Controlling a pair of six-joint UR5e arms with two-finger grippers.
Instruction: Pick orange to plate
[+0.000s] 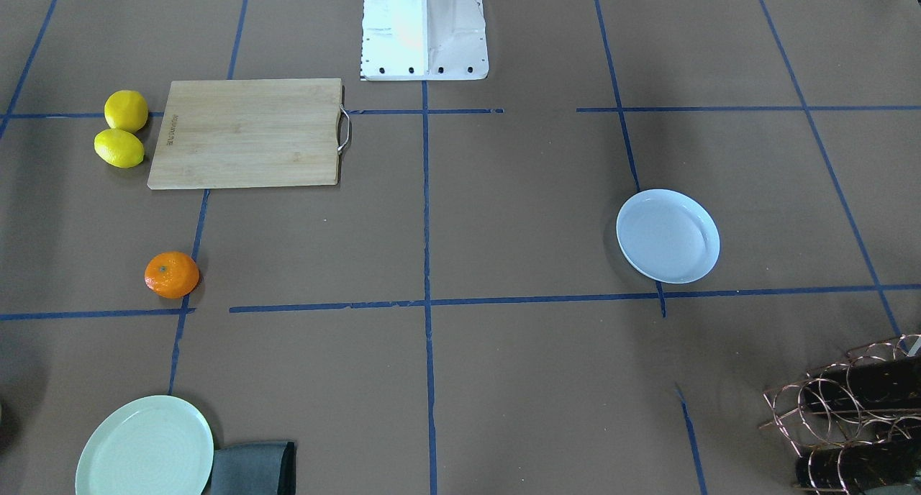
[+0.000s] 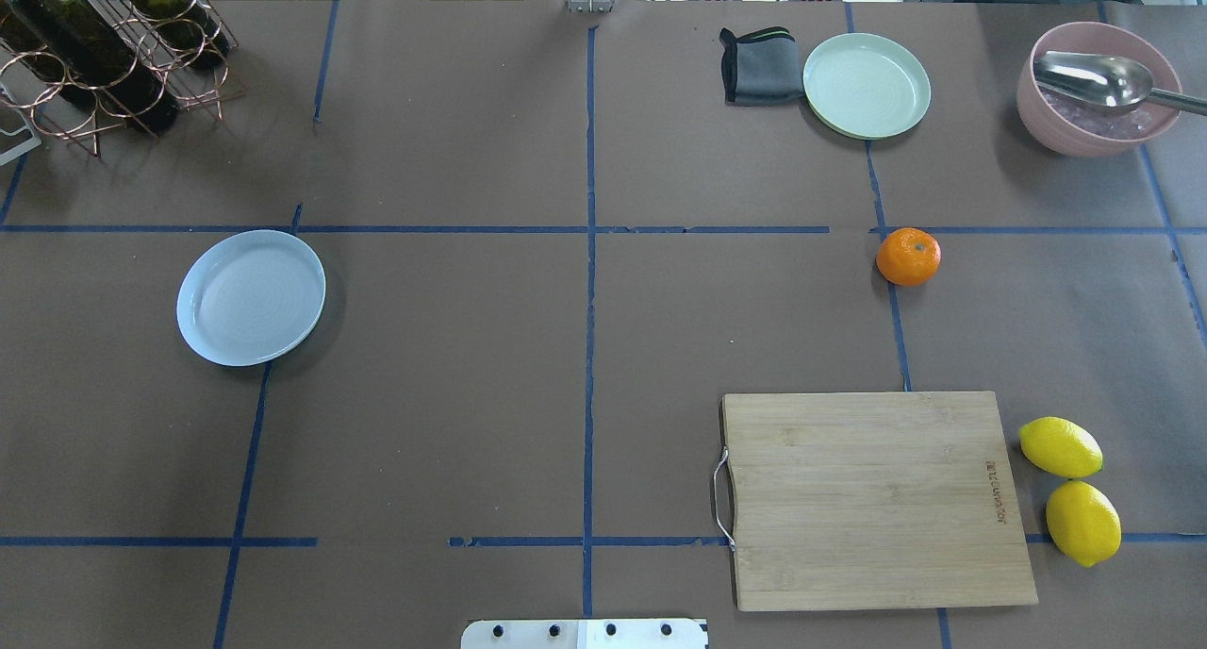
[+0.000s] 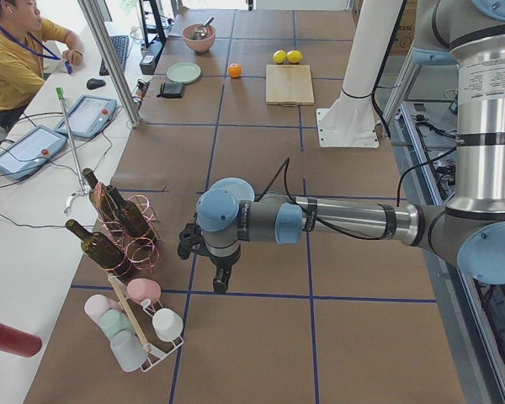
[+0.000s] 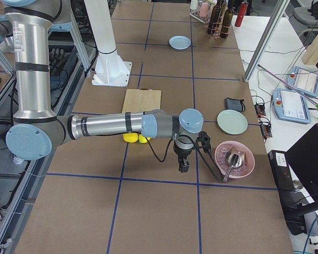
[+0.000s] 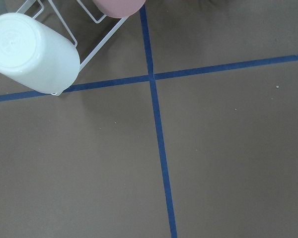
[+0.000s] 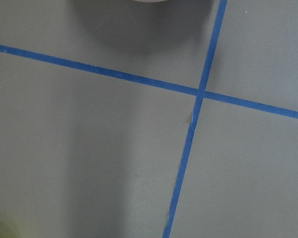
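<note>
The orange (image 2: 908, 256), a small round bright-orange fruit, sits on the brown paper-covered counter (image 2: 471, 394) in the robot's right half, on a strip of blue tape. The task has not begun as far as the pictures show. Nothing holds the fruit, and the round, shallow, pale bluish-white plate (image 2: 251, 297) lies bare in the left half, well apart from it. The reach, the grasp, the carry across and the set-down are all left to do.

The fruit looks whole and glossy, slightly flattened, with a tiny dark stem dimple turned upward. It would likely roll if nudged.

Nearest the robot's base lies a rectangular bamboo cutting board (image 2: 872, 498) with a wire handle, and two yellow lemons (image 2: 1060, 447) lie just beside its outer edge. The orange lies beyond the board's far edge. Farther off are a larger pale green plate (image 2: 867, 85) touching a folded grey cloth (image 2: 757, 65), and a pink bowl (image 2: 1056, 125) holding a metal spoon (image 2: 1099, 78). In the far left corner stands a copper wire rack of dark bottles (image 2: 104, 55).

The left pincer (image 3: 221, 284) hangs over bare counter near that rack. The right pincer (image 4: 183, 165) hangs close to the pink bowl. Each shows only in a side view, so I cannot tell whether its jaws are apart or together. Neither is at the fruit.
</note>
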